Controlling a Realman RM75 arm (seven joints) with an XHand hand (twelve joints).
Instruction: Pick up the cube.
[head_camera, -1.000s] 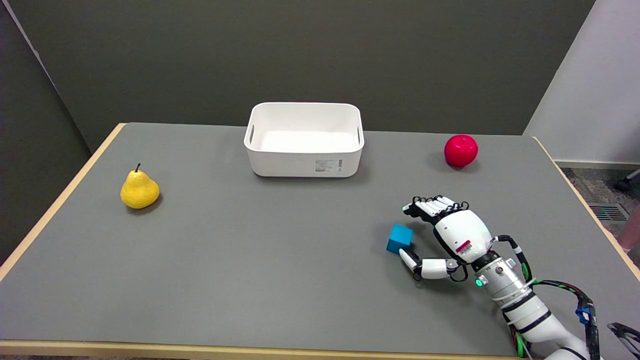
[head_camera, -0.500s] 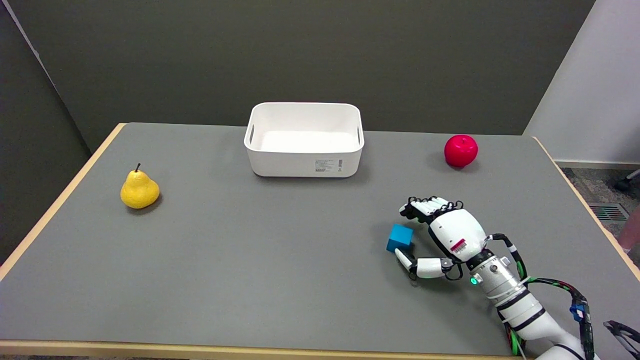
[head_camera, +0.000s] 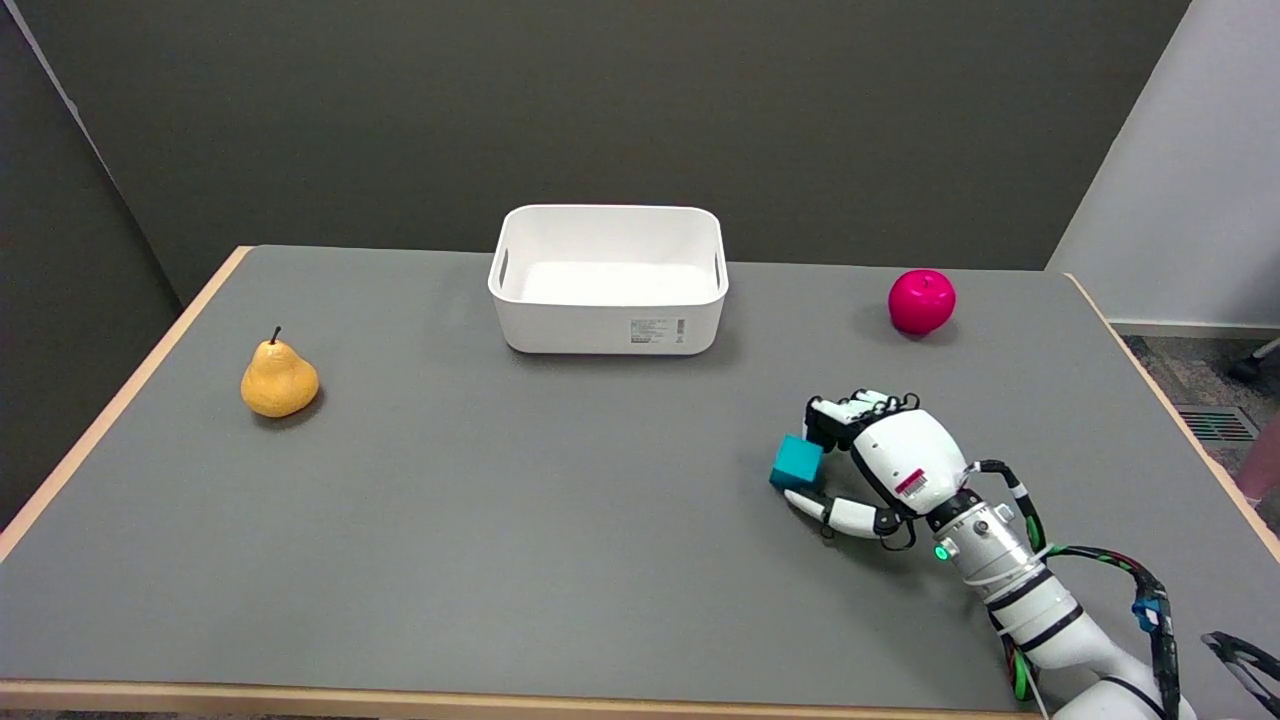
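- One blue cube (head_camera: 797, 462) sits tilted on the grey table (head_camera: 500, 500), right of centre, between the right hand's (head_camera: 880, 465) curled fingers (head_camera: 840, 412) on its far side and the thumb (head_camera: 822, 509) on its near side.
- Both appear to touch it, closed in a grasp; whether it has left the surface is hard to tell.
- Elsewhere stand a white bin (head_camera: 608, 280), a red apple (head_camera: 921, 301) and a yellow pear (head_camera: 278, 379), all well apart from the hand.
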